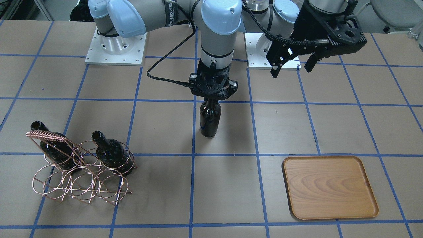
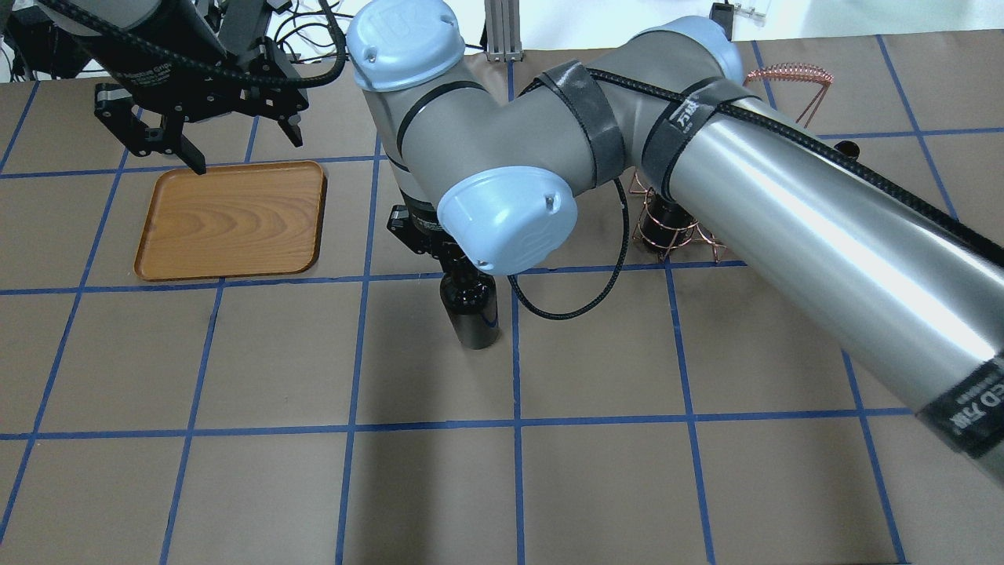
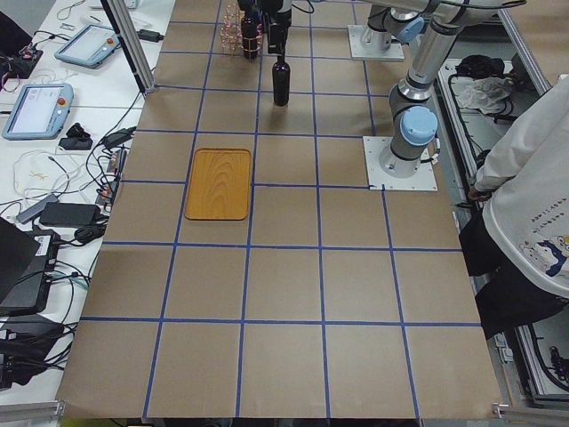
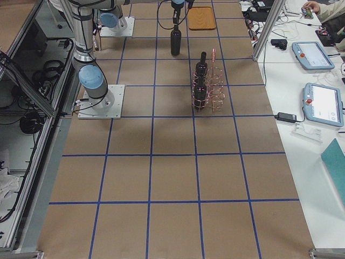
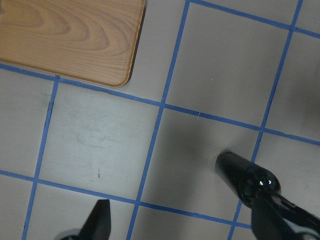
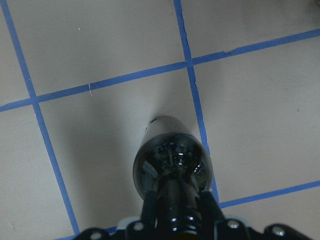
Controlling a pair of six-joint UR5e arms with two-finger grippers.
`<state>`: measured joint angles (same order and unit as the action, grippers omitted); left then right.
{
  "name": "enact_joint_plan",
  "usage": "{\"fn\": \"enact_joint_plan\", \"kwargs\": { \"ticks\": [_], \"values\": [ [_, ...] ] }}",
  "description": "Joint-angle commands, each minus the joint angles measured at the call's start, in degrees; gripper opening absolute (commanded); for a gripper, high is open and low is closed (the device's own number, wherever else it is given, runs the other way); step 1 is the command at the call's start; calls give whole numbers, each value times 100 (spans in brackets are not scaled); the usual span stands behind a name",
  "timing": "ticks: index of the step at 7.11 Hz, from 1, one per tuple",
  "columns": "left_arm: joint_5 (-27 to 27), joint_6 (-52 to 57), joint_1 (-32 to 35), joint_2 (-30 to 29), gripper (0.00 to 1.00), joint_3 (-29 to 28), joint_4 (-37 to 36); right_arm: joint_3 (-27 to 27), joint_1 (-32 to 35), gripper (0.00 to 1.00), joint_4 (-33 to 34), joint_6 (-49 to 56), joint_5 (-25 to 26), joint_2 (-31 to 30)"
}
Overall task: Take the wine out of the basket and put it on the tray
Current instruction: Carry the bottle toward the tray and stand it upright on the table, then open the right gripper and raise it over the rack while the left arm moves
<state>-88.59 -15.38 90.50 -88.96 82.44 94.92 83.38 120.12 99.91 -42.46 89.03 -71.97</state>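
My right gripper (image 1: 210, 98) is shut on the neck of a near-black wine bottle (image 1: 210, 120). The bottle is upright over the middle of the table, its base at or just above the surface. The right wrist view shows the fingers (image 6: 150, 210) on either side of the neck of the bottle (image 6: 172, 157). The copper wire basket (image 1: 79, 172) stands apart on the table and holds two more bottles (image 1: 49, 145) (image 1: 110, 153). The wooden tray (image 1: 328, 186) lies bare. My left gripper (image 1: 291, 71) is open and empty, raised near the tray's robot-side edge (image 2: 231, 169).
The two arm base plates (image 1: 115, 49) are bolted on the robot's side of the table. Blue tape lines grid the brown tabletop. My right arm (image 2: 784, 212) reaches across the basket's side in the overhead view. An operators' desk with tablets (image 4: 323, 102) lines one side of the table.
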Motion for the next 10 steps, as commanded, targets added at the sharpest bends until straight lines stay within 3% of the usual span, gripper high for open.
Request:
{"fn": "enact_joint_plan", "kwargs": {
  "ticks": [1,4,6,8,10],
  "values": [
    [0,0,3,1,100,0,0,12,3,99,2,54,105,-9],
    [0,0,3,1,100,0,0,-225,-504,100,-68,752,88,-376],
    [0,0,3,1,100,0,0,-208,-1591,100,-592,2854,359,-1009],
    [0,0,3,-8,100,0,0,-173,-2447,100,-736,4188,178,-1458],
    [0,0,3,-8,100,0,0,-86,-2476,100,-780,4387,150,-1608]
  ]
}}
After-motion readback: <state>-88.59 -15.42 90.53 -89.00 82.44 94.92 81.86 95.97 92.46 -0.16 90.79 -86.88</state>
